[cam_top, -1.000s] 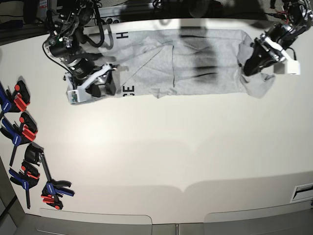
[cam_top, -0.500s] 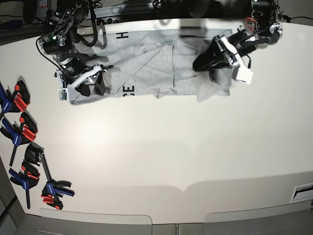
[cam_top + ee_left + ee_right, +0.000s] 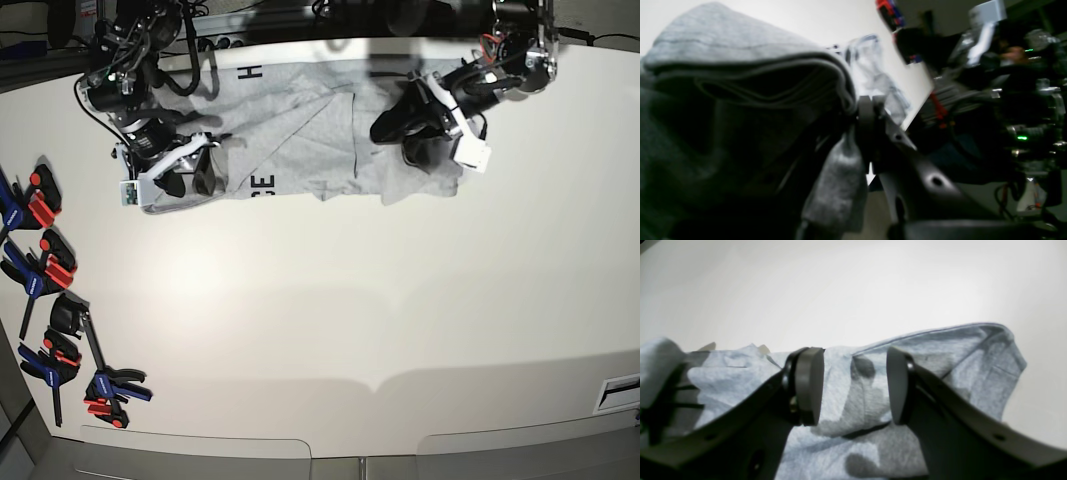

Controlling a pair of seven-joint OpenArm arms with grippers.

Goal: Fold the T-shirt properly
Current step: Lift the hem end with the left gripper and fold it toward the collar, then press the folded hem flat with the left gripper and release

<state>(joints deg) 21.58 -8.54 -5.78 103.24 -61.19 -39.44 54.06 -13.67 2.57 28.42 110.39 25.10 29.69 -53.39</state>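
Mid-fold: my left gripper [image 3: 867,133] clamped on the T-shirt [image 3: 300,130] hem, right gripper [image 3: 855,386] jaws apart over cloth; next, lay the flap flat.

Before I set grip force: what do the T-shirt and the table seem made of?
T-shirt: soft knit, likely cotton jersey, matte heather-grey; it drapes in limp folds from the shut left claw. Table: hard, smooth off-white top with a slight sheen, possibly laminate; the look leaves that open.
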